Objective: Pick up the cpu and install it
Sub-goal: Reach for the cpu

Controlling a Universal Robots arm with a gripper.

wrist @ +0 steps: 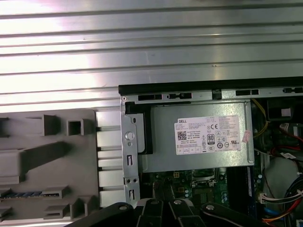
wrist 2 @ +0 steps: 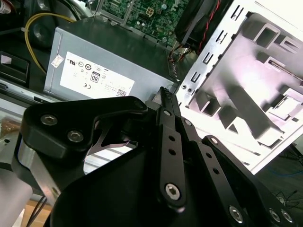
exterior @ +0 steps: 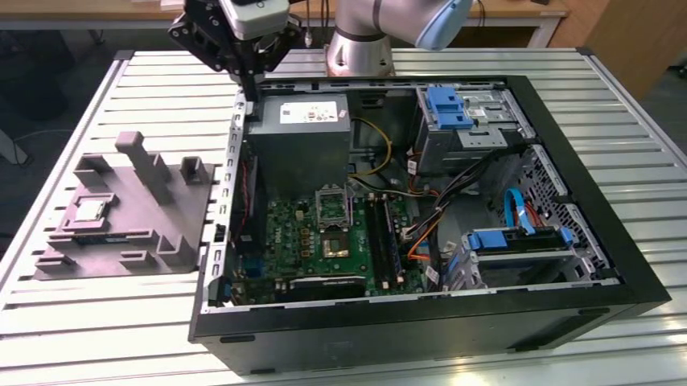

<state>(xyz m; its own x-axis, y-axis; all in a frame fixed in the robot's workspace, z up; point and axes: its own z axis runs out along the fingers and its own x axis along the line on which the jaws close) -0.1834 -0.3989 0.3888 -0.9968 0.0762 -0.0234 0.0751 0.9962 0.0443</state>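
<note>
The cpu [exterior: 87, 211] is a small, silvery-grey square with a pale rim. It lies flat in a recess of the grey holder [exterior: 161, 233], on the exterior view's left, outside the case [exterior: 601, 265].

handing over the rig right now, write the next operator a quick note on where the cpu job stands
Gripper: shut, holding nothing, hovering above the back corner of the open black computer case, beside the grey power supply box with the white label.
Cpu, a small flat silvery-grey square chip: lies in the grey moulded holder on the slatted metal table, outside the case, on the exterior view's left.
Done: nothing that shows.
Left: both the pick-up and the install into the dark metal-framed socket.
</note>
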